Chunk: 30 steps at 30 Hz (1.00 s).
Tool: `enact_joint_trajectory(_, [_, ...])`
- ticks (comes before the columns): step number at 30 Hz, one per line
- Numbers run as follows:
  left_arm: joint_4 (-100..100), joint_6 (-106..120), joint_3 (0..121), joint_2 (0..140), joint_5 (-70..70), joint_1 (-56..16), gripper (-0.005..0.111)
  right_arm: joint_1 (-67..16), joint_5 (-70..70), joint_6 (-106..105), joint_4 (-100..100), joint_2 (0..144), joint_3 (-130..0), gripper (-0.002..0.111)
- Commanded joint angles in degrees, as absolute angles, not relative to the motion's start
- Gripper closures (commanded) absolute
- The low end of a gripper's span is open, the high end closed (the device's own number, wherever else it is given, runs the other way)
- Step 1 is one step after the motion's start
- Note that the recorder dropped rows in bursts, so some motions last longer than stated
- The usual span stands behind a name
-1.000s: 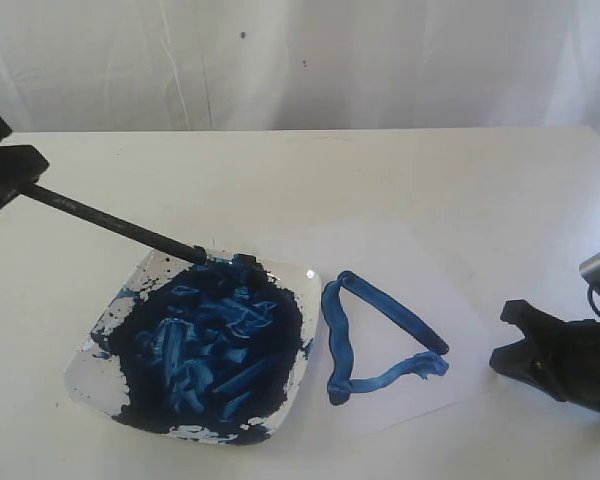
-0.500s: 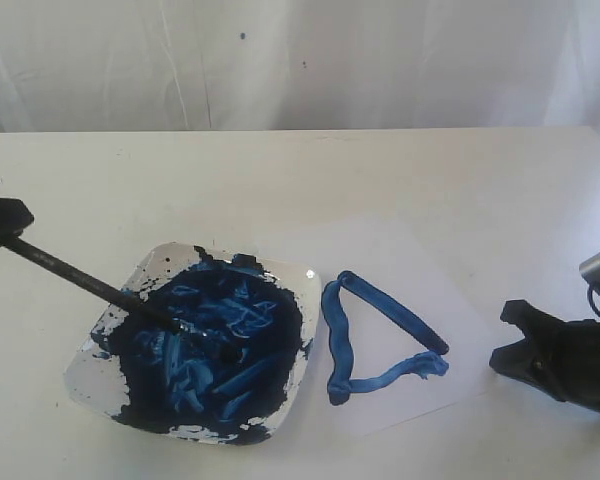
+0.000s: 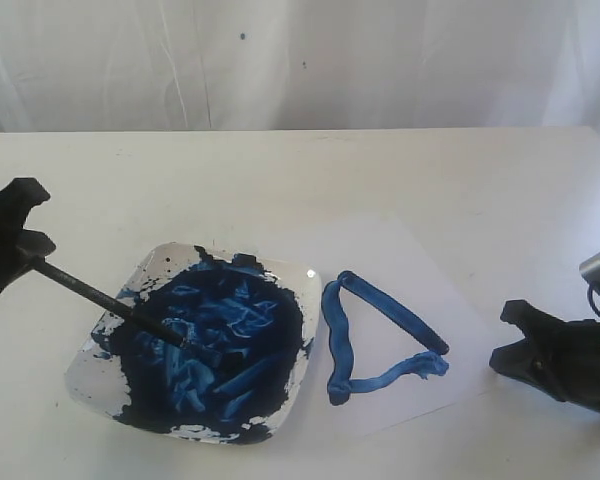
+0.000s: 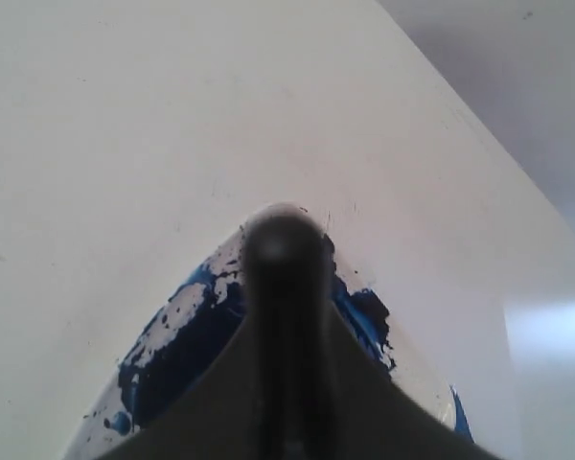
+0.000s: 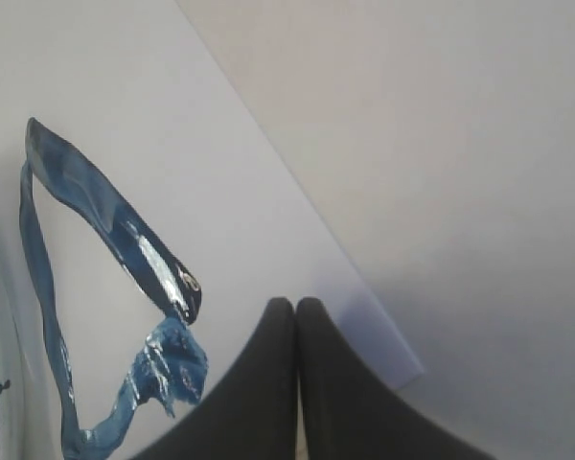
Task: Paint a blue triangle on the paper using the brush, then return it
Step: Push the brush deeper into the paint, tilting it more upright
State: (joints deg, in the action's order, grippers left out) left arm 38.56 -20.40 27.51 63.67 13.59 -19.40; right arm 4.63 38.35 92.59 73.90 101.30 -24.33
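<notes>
The black-handled brush [image 3: 105,298] slants down from my left gripper [image 3: 28,256], which is shut on its upper end, into the dark blue paint of the square white dish [image 3: 85,372]. In the left wrist view the brush [image 4: 284,259] shows end-on over the dish [image 4: 177,311]. The blue triangle [image 3: 342,340] lies on the paper [image 3: 400,255] right of the dish. My right gripper [image 3: 515,338] rests on the table beyond the paper's right corner. In the right wrist view the right gripper [image 5: 295,309] is shut on nothing, near the triangle [image 5: 125,230] and the paper [image 5: 220,182].
The off-white table [image 3: 430,170] reaches back to a white curtain [image 3: 380,60]. Its right edge shows only well behind my right arm. Paint splatter dots the dish's left rim.
The left gripper has come down and nearer. The brush tip went from the dish's far rim into the middle of the paint. The right arm stayed still.
</notes>
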Motion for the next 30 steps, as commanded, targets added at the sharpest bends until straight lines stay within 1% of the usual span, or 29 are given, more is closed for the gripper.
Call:
enact_joint_trajectory(1, [38.49, -21.04, 27.44, 66.37, 15.19, -19.37, 0.107, 4.53, 38.16, 92.74, 74.25, 101.51, -24.51, 0.108])
enact_joint_trajectory(15, [39.11, -22.69, 27.66, 71.3, 23.21, -19.02, 0.107, 4.53, 38.16, 92.74, 74.25, 101.51, -24.51, 0.108])
enact_joint_trajectory(19, [39.08, -22.7, 29.97, 73.54, 21.3, -18.3, 0.107, 4.53, 38.16, 92.74, 74.25, 101.51, -24.51, 0.108])
enact_joint_trajectory(25, [38.69, -21.28, 36.71, 76.21, 17.9, -18.12, 0.107, 4.53, 38.16, 92.74, 74.25, 101.51, -24.51, 0.108])
enact_joint_trajectory(30, [38.69, -20.59, 42.89, 79.49, 11.11, -16.01, 0.107, 4.53, 38.16, 92.74, 74.25, 101.51, -24.51, 0.108])
